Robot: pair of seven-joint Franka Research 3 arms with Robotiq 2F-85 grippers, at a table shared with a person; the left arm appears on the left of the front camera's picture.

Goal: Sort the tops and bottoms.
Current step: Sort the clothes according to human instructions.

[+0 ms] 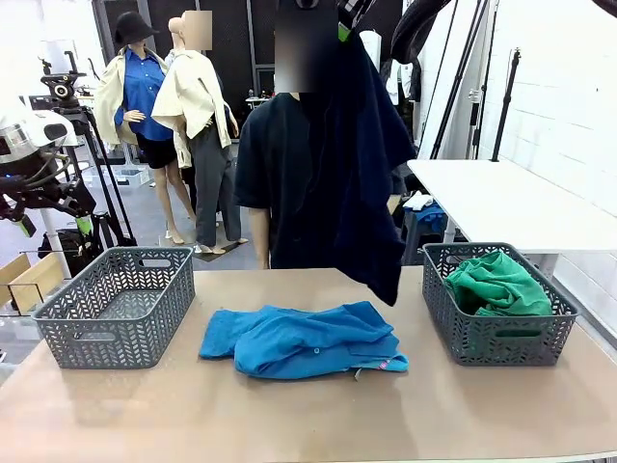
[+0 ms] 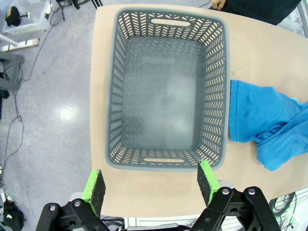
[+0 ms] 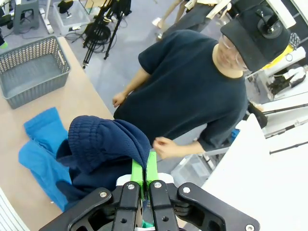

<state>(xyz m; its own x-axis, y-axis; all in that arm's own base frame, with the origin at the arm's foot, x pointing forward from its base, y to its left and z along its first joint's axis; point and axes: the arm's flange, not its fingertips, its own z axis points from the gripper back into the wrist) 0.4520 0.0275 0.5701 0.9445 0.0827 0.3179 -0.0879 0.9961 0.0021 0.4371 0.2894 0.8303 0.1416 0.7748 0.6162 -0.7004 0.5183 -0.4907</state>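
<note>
The right jaws are clamped tight on the navy shorts (image 1: 364, 183), which dangle in the upper middle of the front view above the desk (image 1: 289, 415). The step in hand looks like carrying this bottom to the basket at lower right (image 1: 496, 342), where the green top (image 1: 496, 285) already lies. The left jaws hang wide apart over the empty left basket (image 2: 217, 96). Next the shorts need swinging right and lowering in before release, hem kept off the blue garment (image 1: 304, 340) mid-desk.
</note>
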